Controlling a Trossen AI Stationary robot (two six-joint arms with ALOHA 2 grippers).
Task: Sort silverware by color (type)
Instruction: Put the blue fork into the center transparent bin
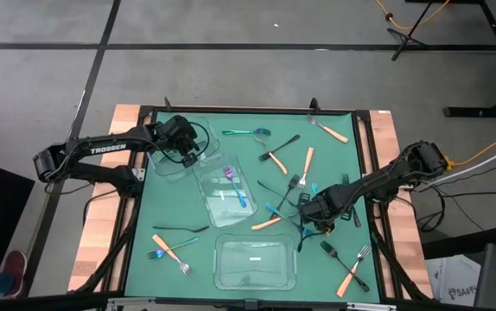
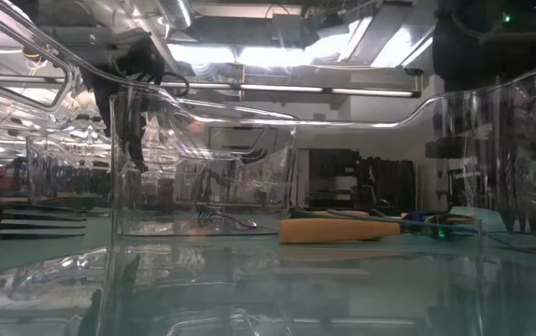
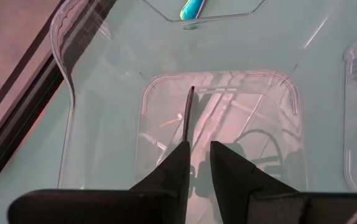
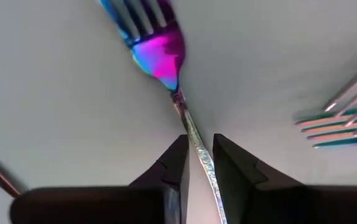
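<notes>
- The left gripper is hovering over the clear plastic container at the upper left of the green mat in the high view. In the left wrist view its fingers are part open and empty above a slim black utensil, which is lying in the container.
- White lettering reading "TROSSEN" is showing on the left arm, at the left of the high view.
- The right gripper is sitting low over the mat, right of centre in the high view. In the right wrist view its fingers are part open around the shiny handle of an iridescent fork, whose pink-and-blue head is pointing toward the top of that frame.
- A middle container at the centre of the high view is holding a blue-and-purple piece.
- A third container is lying at the lower centre.
- Loose silverware is lying scattered on the mat: an orange-handled fork right of centre, a teal fork at top centre, a black fork at lower left, and an orange-handled fork at lower right.
- In the low view, an orange handle is resting on the mat behind the clear container wall.
</notes>
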